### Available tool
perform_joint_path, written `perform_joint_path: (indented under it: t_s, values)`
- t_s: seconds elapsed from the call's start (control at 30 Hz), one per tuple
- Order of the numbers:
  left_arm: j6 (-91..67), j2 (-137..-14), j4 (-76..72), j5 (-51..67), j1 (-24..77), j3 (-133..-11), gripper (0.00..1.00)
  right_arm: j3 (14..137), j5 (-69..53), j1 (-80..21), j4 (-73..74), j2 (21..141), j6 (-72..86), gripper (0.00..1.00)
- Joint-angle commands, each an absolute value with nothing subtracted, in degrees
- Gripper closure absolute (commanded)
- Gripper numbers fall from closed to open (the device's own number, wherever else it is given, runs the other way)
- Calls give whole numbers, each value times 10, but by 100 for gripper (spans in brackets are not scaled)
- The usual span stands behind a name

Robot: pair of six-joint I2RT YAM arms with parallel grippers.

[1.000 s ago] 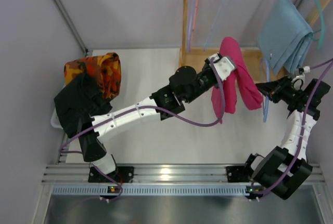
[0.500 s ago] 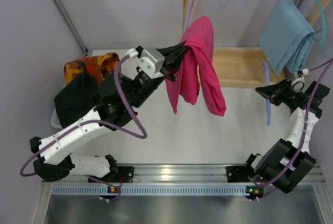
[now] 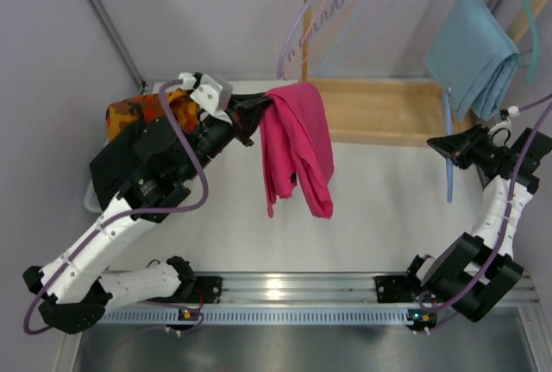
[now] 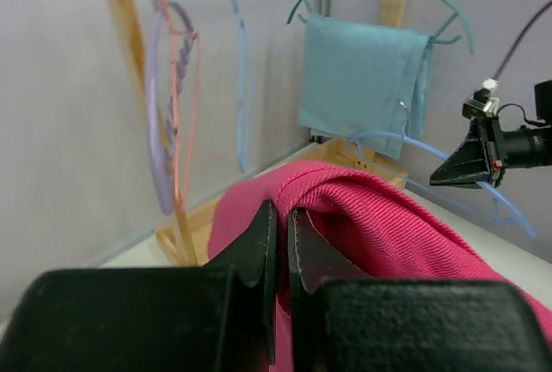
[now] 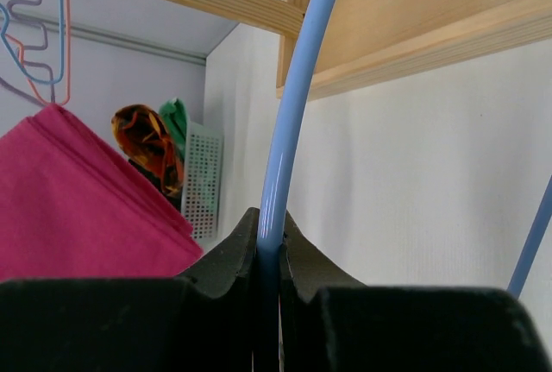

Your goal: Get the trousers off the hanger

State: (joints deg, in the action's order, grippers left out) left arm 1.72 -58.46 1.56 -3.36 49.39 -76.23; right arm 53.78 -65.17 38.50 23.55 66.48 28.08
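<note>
Top external view: the left pincer [image 3: 250, 115] is now left of the wooden rack [image 3: 388, 111], where a second ago it was at the rack's front edge. The pink trousers [image 3: 297, 143] have travelled with it and hang free in the air, well apart from the blue hanger [image 3: 449, 178]. That hanger stays at the rack's right end in the right pincer [image 3: 442, 148]. Judgement: the trousers are off the hanger, so the removal itself looks done. What remains is probably setting them down, perhaps on the clothes heap [image 3: 151, 143] further left of the rack. Left wrist view adds what the overhead cannot: the left pincer [image 4: 276, 242] is fully closed, nipping a thick fold of the trousers [image 4: 388, 225]. Right wrist view shows the right pincer [image 5: 269, 242] clamped tight on the blue hanger [image 5: 289, 104], whose rod runs up bare past the rack, no cloth on it.
</note>
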Motion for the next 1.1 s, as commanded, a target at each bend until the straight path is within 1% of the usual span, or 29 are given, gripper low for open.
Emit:
perform_joint_path:
  t_s: [0.0,0.13,0.4,0.5,0.77,1.07]
  values:
    - [-83,-537,-33,-4,427,-803,100,575,-669,391,201,644,266,100]
    - [-143,-523,-11,-4,320,-813,100,576,-669,388,185,646,279,100]
    - [-184,-487,-3,-50,186,-797,100,577,-681,382,172,646,286,100]
    - [-189,-456,20,-67,105,-791,100,587,-689,381,175,646,283,100]
    - [-218,-356,69,-43,-29,-768,100,599,-699,374,187,649,272,100]
    - [-177,-278,189,-161,-143,-766,100,619,-700,360,192,633,279,100]
